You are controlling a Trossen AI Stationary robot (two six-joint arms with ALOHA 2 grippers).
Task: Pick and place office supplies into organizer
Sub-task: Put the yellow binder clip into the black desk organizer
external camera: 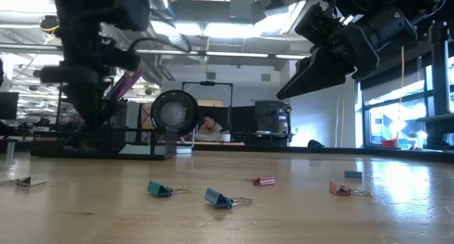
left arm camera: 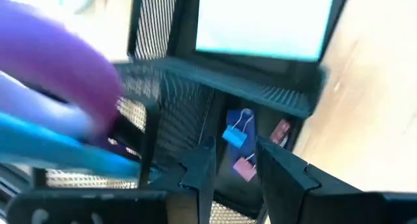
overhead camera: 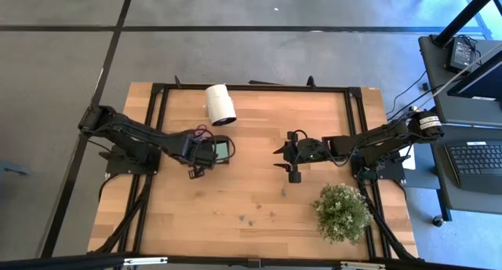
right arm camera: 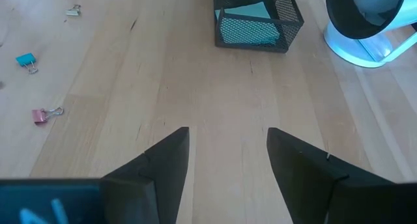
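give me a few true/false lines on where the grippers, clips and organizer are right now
1. The left gripper is over the organizer. True.
2. The right gripper is shut on a binder clip. False: its fingers are open with only bare table between them.
3. Binder clips already lie inside the organizer. True: a blue clip and a pink clip sit in a compartment.
4. The table holds no more loose clips. False: several are scattered there, such as a teal clip in the low view.
5. The potted plant stands beside the left arm. False: it is at the near right corner, by the right arm.
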